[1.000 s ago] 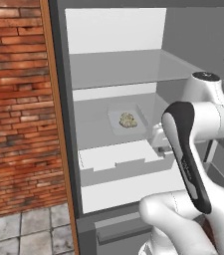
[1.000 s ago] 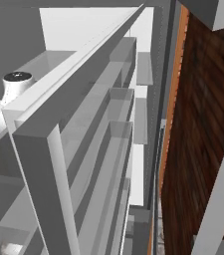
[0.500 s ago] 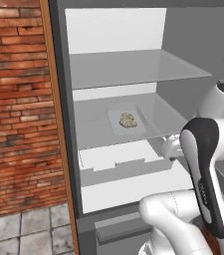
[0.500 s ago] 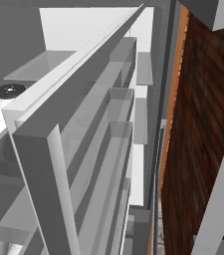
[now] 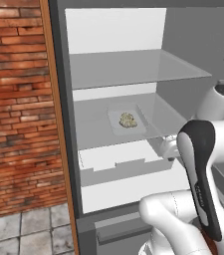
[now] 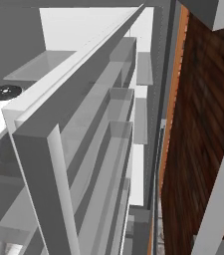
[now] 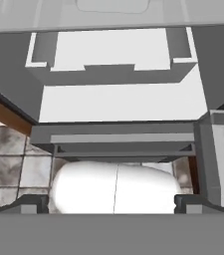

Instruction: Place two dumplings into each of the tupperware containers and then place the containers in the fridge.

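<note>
Our tool [image 7: 113, 204] hangs with its tips spread apart and nothing between them, looking at the white drawer [image 7: 116, 67] of the tall grey fridge [image 5: 61, 99]. Up ahead sits one shallow see-through tupperware container [image 5: 127, 121] on the middle glass shelf [image 5: 91, 127]. It holds a pale crinkled dumpling clump [image 5: 128, 119], which we cannot split into a count. We judge the risk to be the arm clipping that shelf's edge or the open grey door [image 6: 58, 164] as it moves off.

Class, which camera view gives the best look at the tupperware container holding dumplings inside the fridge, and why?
The left base view: the tupperware container sits in full on the fridge's middle glass shelf, with dumplings visible inside. The hand view catches just its near edge at the top. The right base view looks along the open fridge door instead.
</note>
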